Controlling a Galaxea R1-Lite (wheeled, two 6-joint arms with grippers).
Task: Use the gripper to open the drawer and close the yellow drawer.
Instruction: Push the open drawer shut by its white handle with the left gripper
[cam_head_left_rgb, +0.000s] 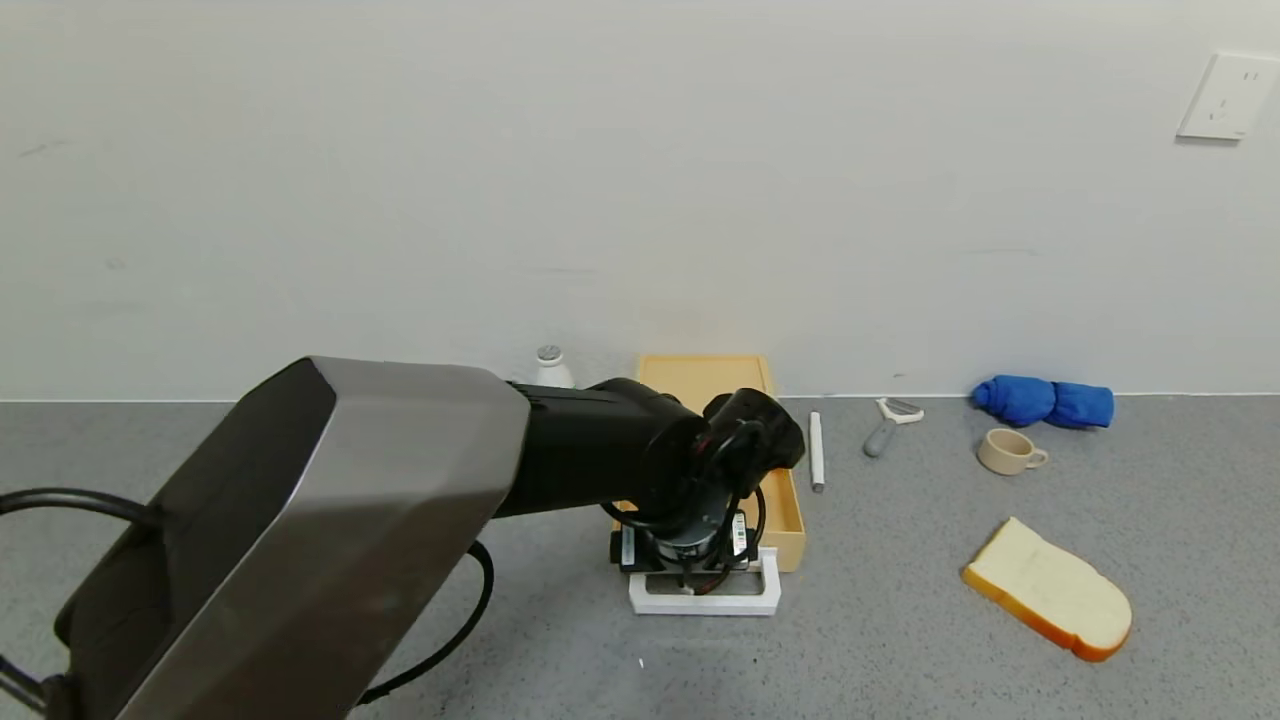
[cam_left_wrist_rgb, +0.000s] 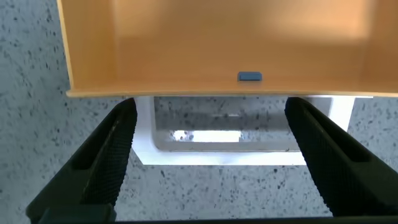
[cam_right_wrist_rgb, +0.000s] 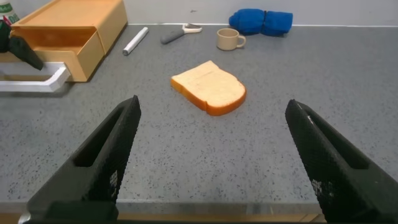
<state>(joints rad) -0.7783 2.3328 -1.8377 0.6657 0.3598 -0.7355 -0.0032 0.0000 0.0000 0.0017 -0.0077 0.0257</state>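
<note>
Grey speckled counter (cam_head_left_rgb: 900, 660) runs to a white wall. My left arm reaches forward and bends down, its gripper (cam_head_left_rgb: 690, 578) above the white handle (cam_head_left_rgb: 705, 598) of the drawer (cam_head_left_rgb: 785, 520), fingers (cam_left_wrist_rgb: 106, 162) spread wide on either side of the loop. The drawer stands pulled out. My right gripper (cam_right_wrist_rgb: 211, 168) hovers open near the bread (cam_right_wrist_rgb: 210, 87).

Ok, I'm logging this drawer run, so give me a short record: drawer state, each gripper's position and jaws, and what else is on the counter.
drawer: yellow drawer pulled out of its box, white handle toward the robot
left gripper: left gripper above the handle, jaws open either side of it
right gripper: right gripper well above the counter, away from the drawer, jaws open
other items: bread slice, cup, peeler, blue cloth
</note>
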